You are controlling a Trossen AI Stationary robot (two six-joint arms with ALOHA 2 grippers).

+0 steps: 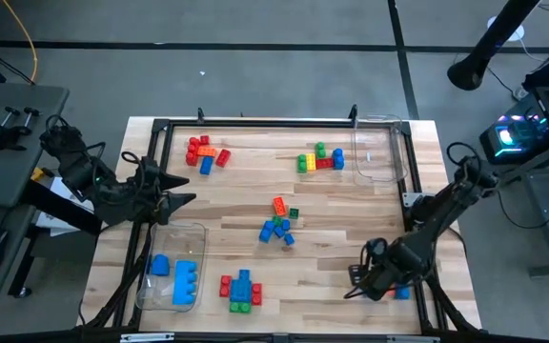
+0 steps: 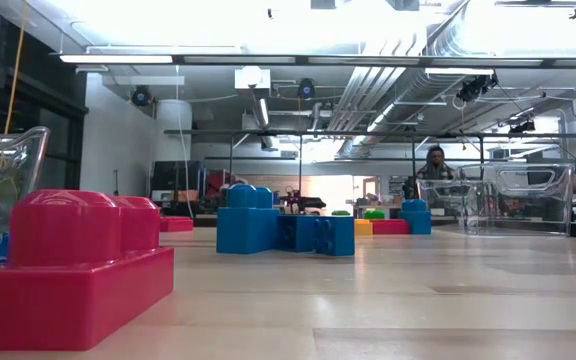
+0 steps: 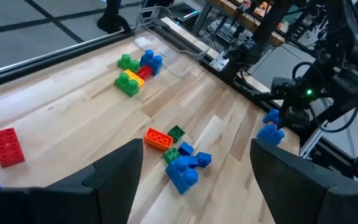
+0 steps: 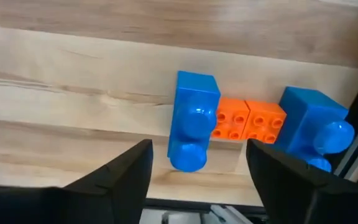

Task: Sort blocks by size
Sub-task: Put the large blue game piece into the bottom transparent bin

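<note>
Near the table's right front corner, a blue block, an orange block and a second blue block lie side by side on the wood. My right gripper hangs open over them, its fingers still above the blocks without touching them. My left gripper is open at the table's left side, above the wood, pointing toward the middle pile of blocks.
A clear tub at the near left holds blue blocks. Another clear tub stands at the far right. Block clusters lie at the far left, far middle and near middle. A black frame rims the table.
</note>
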